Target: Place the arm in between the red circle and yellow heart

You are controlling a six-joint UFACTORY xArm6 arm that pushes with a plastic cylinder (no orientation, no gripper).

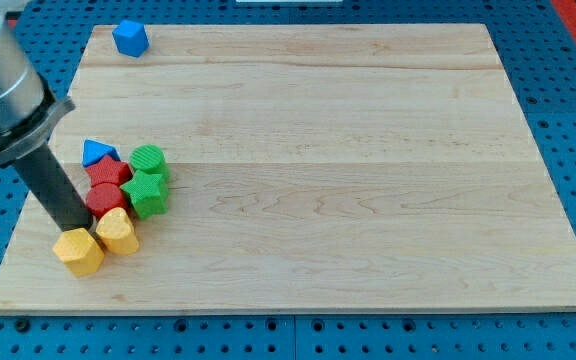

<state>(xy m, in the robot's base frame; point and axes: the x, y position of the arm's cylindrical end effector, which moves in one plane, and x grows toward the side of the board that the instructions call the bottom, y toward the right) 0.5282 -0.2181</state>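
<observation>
Single-arm pushing rig, one camera view. The arm carries no pincer, so there is nothing to open, close or hold; it ends in a dark rod that slants down from the view's upper left, and my tip [81, 230] meets the tabletop [368, 200] at the left edge of a tight cluster of blocks. The tip's very end appears partly masked by a yellow block [78, 253] of roughly hexagonal outline lying just below it. Immediately to the tip's right are the two task items: the red circle [105, 200] above and the yellow heart [118, 232] below, touching or nearly so, with no clear gap between them. Further out lie a red star [109, 172], a blue triangle [96, 152], a green circle [149, 160] and a green star [146, 194]; a blue block [129, 38] sits well apart at the view's top. The step in hand is judged nearly complete: the tip stands at the mouth of the seam, not yet inside it. A short, slow slide toward the view's right, aimed squarely at that seam, should part the pair; an off-centre approach risks shoving one block away instead.
</observation>
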